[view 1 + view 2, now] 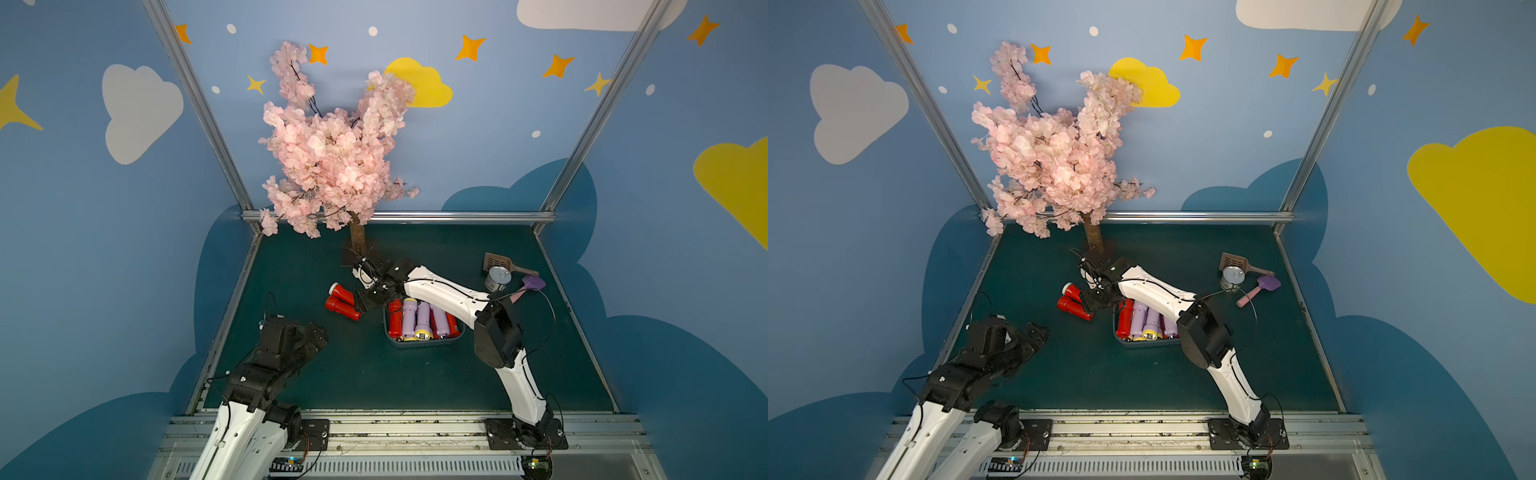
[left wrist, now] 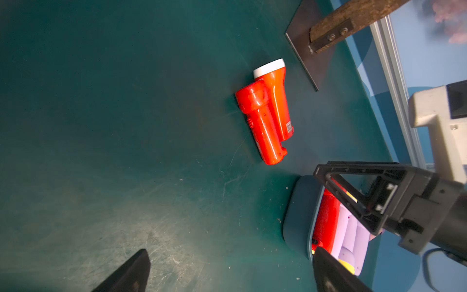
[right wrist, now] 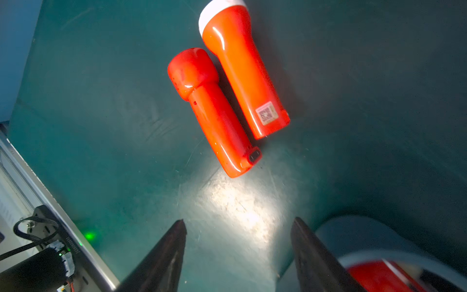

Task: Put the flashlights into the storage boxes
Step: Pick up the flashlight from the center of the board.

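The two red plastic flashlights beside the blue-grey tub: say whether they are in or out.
Out: the white-headed red flashlight and the all-red flashlight lie side by side on the green mat, outside the blue-grey tub.

a: both top views are dim. the green mat [image 1: 374, 374] lies in shade, the painted walls [image 1: 83, 249] brighter.
b: right wrist view: white glare patch on the mat, glossy streaks on the red flashlights [image 3: 217, 121], storage box [image 3: 358, 235] blurred.
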Motion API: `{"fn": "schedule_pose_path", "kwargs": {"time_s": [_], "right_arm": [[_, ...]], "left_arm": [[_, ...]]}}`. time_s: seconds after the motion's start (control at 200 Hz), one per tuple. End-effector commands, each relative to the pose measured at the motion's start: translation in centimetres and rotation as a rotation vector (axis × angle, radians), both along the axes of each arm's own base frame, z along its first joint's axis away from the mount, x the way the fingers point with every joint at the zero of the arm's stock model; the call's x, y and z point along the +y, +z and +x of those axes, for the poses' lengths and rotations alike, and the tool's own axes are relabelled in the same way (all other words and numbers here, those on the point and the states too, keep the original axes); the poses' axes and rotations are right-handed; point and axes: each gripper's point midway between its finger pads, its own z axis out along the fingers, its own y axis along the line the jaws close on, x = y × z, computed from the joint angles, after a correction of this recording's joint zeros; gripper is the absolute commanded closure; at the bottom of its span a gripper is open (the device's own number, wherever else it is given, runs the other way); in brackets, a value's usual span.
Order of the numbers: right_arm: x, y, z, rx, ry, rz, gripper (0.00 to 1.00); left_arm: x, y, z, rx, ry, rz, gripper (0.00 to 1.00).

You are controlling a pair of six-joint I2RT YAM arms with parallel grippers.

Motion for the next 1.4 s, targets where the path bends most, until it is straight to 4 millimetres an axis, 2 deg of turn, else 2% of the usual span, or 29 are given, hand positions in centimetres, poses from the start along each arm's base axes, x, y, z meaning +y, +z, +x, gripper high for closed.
{"fn": "schedule_pose_path", "kwargs": {"time_s": [0.0,0.115,0.395,0.496,0.596,0.656,0.741,0.901,1.031,1.186,1.276,1.397], "right_arm": [[1.2,0.0,-0.8,0.005,0.051,0.008,0.34],[2.2,-0.6,-0.8,-0.001,0.071,0.02,0.36],[4.3,-1.8,-0.6,0.001,0.101,0.047,0.4],[4.5,-2.4,-0.6,0.002,0.106,0.031,0.42],[3.5,-2.1,-0.1,-0.017,0.091,-0.006,0.42],[2.2,-1.5,0.0,-0.027,0.08,-0.027,0.41],[-0.5,-0.2,0.4,-0.065,0.039,-0.057,0.4],[-6.7,4.2,0.0,-0.147,-0.047,-0.05,0.35],[-11.9,7.7,-1.1,-0.227,-0.11,-0.038,0.26],[-16.6,11.5,-2.7,-0.3,-0.168,0.027,0.16],[-18.7,12.5,-3.7,-0.323,-0.188,0.03,0.13],[-21.0,12.7,-4.7,-0.339,-0.216,0.032,0.12]], "left_arm": [[-1.0,-0.7,-0.1,0.011,-0.033,-0.081,0.01],[-1.0,-1.1,0.0,0.017,-0.027,-0.122,0.01],[-0.6,-0.9,-0.1,0.003,-0.018,-0.134,0.01],[-0.5,-1.0,-0.1,0.005,-0.017,-0.134,0.01],[-0.5,-1.0,0.1,0.004,-0.014,-0.132,0.01],[-0.5,-1.2,0.5,0.009,-0.014,-0.132,0.01],[-0.6,-1.5,1.4,0.018,-0.02,-0.137,0.02],[-1.2,-1.2,3.4,0.016,-0.028,-0.168,0.07],[-0.7,-0.8,4.5,0.014,-0.021,-0.103,0.08],[-1.2,-1.1,5.7,0.038,-0.026,-0.037,0.08],[-2.4,-1.7,6.6,0.073,-0.043,-0.02,0.08],[-4.1,-2.7,8.0,0.124,-0.067,0.02,0.07]]}}
